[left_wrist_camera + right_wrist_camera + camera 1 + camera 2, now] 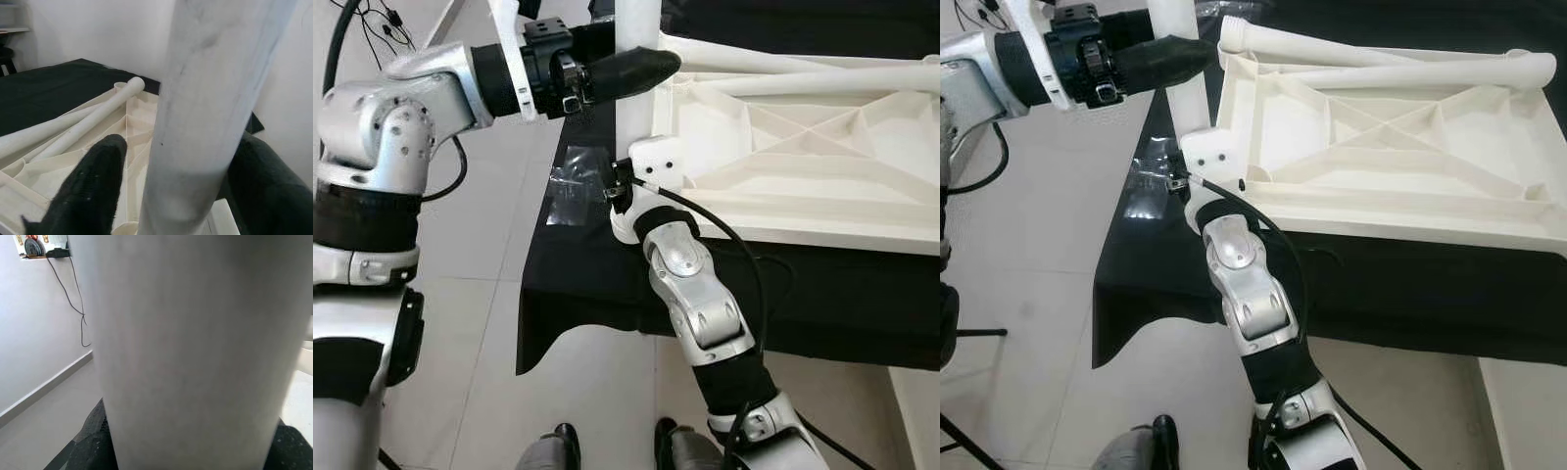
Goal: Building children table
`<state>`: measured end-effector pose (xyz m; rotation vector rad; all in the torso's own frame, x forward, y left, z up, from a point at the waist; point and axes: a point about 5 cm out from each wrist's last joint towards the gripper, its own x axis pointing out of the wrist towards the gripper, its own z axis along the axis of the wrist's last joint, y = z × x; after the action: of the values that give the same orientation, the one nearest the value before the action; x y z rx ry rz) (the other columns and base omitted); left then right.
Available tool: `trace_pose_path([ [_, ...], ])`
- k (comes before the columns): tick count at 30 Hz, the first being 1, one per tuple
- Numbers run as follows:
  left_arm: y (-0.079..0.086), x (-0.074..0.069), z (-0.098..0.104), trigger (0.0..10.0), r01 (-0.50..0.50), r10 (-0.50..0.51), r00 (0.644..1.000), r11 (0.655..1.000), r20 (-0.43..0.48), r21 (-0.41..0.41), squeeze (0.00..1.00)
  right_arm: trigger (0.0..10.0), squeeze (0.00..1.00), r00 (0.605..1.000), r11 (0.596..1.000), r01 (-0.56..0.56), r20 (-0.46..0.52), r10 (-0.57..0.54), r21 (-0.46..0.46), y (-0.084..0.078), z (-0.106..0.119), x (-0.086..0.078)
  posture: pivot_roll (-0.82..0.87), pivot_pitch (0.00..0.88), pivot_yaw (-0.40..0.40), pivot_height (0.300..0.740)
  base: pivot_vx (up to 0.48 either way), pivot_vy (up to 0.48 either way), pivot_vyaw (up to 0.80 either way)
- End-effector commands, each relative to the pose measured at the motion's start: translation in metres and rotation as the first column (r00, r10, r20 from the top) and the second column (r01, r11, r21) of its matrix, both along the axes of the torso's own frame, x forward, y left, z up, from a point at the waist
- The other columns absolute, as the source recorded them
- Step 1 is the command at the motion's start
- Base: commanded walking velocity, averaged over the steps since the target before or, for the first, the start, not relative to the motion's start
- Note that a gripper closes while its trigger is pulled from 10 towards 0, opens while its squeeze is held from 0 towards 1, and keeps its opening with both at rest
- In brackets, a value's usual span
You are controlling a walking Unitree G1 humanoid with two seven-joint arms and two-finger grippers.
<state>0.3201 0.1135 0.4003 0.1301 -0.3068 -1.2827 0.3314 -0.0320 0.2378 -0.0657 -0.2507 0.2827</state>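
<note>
At the near corner of the upturned white plastic tabletop (pixel 1381 147), I hold the white cylindrical leg (pixel 636 88) upright: left tool (pixel 161 161) is open around it high up, right tool (pixel 195 450) clamps low. Next, I judge, seating it squarely into its socket.

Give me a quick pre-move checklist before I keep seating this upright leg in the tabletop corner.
1. Left gripper on the upright leg, fingers either side in its wrist view: ok.
2. Right gripper low on the same leg, near the corner: ok.
3. Leg standing roughly vertical at the near-left corner of the tabletop: ok.
4. Leg fully seated in its socket: cannot tell, base hidden.
5. Two spare legs lying on the inverted tabletop, apart from the grippers: ok.
6. Tabletop resting on the black cloth: ok.
</note>
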Motion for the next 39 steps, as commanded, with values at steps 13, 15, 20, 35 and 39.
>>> trace_pose_path([
  [13,-0.015,-0.004,0.000,0.0,0.078,-0.077,0.997,0.997,0.029,-0.019,0.00,10.0,1.00,0.935,0.994,-0.075,-0.342,0.097,0.077,0.011,-0.065,0.003,0.07,0.303,0.049,0.740,0.000,0.000,0.00],
  [15,-0.015,-0.003,-0.001,0.0,0.082,-0.081,0.996,0.996,0.031,-0.020,0.00,10.0,1.00,0.947,0.989,-0.109,-0.293,0.132,0.096,0.008,-0.054,0.007,0.07,0.303,0.049,0.740,0.000,0.000,0.00],
  [20,-0.018,-0.007,-0.006,0.0,0.109,-0.108,0.994,0.993,0.024,-0.044,0.00,10.0,1.00,0.933,0.935,-0.338,-0.088,0.348,0.113,-0.008,-0.002,0.025,0.06,0.299,0.043,0.740,0.000,0.000,0.00],
  [35,-0.026,-0.016,-0.028,0.0,0.146,-0.147,0.989,0.988,-0.012,-0.058,0.00,10.0,0.00,0.681,0.656,-0.715,-0.027,0.732,-0.243,-0.033,0.061,0.040,0.04,0.288,0.039,0.740,0.000,0.000,0.00],
  [39,-0.025,-0.017,-0.031,0.0,0.143,-0.145,0.989,0.987,-0.020,-0.067,0.00,10.0,0.00,0.627,0.602,-0.761,-0.037,0.778,-0.242,-0.031,0.067,0.041,0.03,0.289,0.037,0.740,0.000,0.000,0.00],
])
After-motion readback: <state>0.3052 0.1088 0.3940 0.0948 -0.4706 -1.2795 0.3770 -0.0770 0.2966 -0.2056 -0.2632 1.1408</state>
